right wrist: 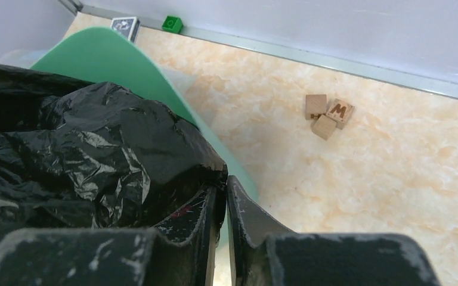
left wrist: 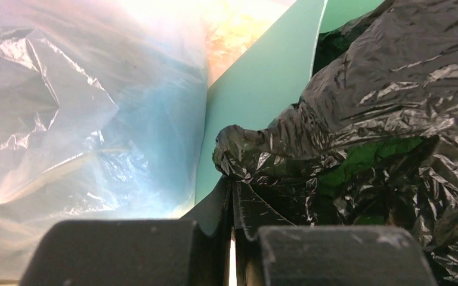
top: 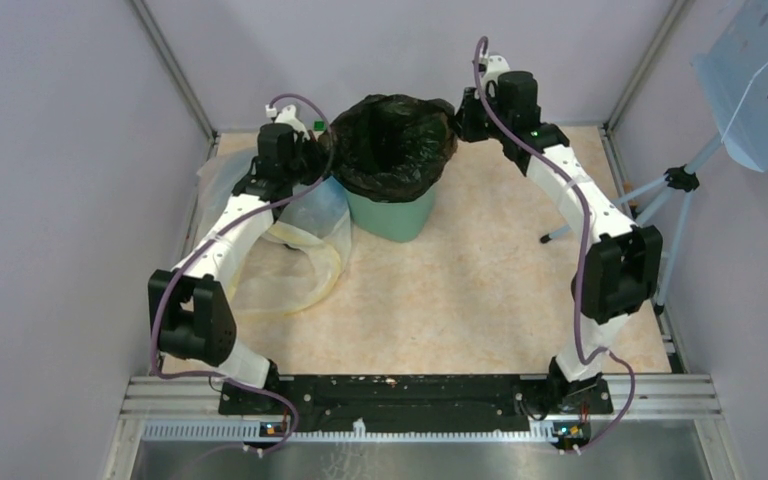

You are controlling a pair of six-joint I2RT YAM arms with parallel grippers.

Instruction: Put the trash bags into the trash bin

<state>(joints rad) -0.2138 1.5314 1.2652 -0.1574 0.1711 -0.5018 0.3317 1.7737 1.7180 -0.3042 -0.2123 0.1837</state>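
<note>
two claws were up at the bin, one on each side, and the job looked close to finished. the left claw [left wrist: 232, 186] was clenched on a bunched fold of the trash bag [left wrist: 358, 113], the black film gathered into a knot right at its tips. beyond that knot and off to its right, the rest of the bag spread wide and crinkly. straight ahead of those tips rose the mint-green wall of the trash bin [left wrist: 262, 89], and off to the claw's left sagged the big clear bag [left wrist: 65, 119] with something blue inside.

over on the other side, the right claw [right wrist: 222, 182] had its jaws drawn nearly together, only a sliver between them. the bag's edge ran right up to its tips on the left side, over the green rim. i couldn't tell whether any film was really caught there. out to its right, well apart on the table [right wrist: 381, 196], sat a few wooden blocks [right wrist: 328, 114].

from above, the bag sat in the bin with its mouth open and its edge folded over only part of the rim. so, by my reckoning, the bag was in. what was left was seating the overhang evenly, letting go on both sides and backing off without dragging the film out.
</note>
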